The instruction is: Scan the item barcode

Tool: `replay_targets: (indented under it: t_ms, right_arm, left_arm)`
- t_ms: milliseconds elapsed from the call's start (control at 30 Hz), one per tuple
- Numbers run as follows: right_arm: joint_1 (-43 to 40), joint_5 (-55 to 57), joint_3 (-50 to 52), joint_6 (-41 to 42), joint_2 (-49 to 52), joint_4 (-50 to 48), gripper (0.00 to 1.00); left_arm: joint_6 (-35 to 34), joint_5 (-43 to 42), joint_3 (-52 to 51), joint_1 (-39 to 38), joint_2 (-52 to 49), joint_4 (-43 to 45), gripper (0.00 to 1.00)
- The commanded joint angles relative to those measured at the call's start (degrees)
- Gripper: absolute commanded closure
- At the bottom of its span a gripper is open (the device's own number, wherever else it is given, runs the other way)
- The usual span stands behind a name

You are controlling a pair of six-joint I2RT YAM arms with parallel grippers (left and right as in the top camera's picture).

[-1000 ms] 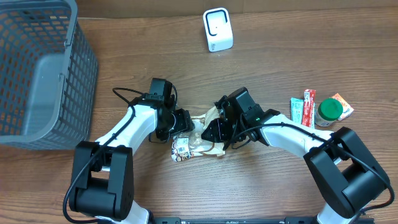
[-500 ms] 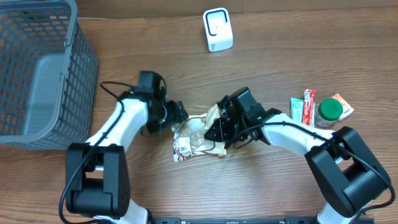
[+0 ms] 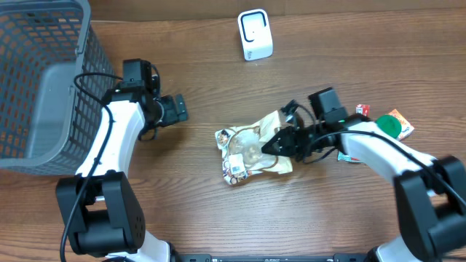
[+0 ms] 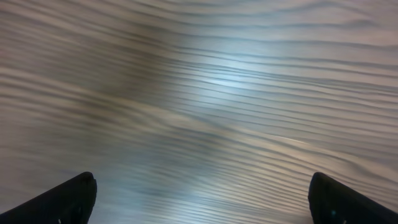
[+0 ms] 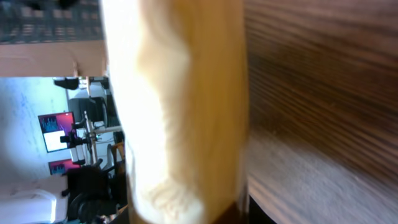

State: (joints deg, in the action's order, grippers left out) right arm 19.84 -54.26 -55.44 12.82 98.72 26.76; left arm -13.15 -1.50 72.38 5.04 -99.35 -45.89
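Observation:
The item, a crumpled cream and clear snack bag (image 3: 251,149), lies mid-table in the overhead view, with a small white printed patch (image 3: 234,169) at its near-left corner. My right gripper (image 3: 280,143) is shut on the bag's right edge. In the right wrist view the bag (image 5: 180,112) fills the middle as a blurred cream band and hides the fingers. The white scanner (image 3: 255,34) stands at the back centre. My left gripper (image 3: 177,109) is open and holds nothing, well left of the bag. Its wrist view shows both fingertips (image 4: 71,198) wide apart over blurred wood.
A grey mesh basket (image 3: 44,80) takes up the far left. At the right edge lie a green packet (image 3: 347,129), a red packet (image 3: 362,116), a green-lidded jar (image 3: 386,129) and an orange packet (image 3: 402,121), just behind my right arm.
My left gripper opened, let go of the bag and swung back to the left toward the basket. My right gripper pulled the bag to the right.

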Motion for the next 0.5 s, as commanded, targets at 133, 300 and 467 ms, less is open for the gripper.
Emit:
replay_targets:
  t_ms: [133, 300, 467]
  right_arm:
    - [-5.09, -3.32, -0.02, -7.37, -12.13, 4.70, 0.96]
    - [-7.21, -6.29, -0.02, -9.75, -17.00, 8.13, 0.96]
    - [-8.35, -7.98, -0.02, -10.36, -19.78, 10.49, 0.96]
  left_arm:
    - [6.14, 11.41, 1.05, 0.96, 0.13, 1.38, 0.00]
    - [10.95, 11.37, 0.90, 0.96, 0.09, 1.49, 0.00]
    - [14.69, 9.14, 0.87, 0.94, 0.09, 2.62, 0.00]
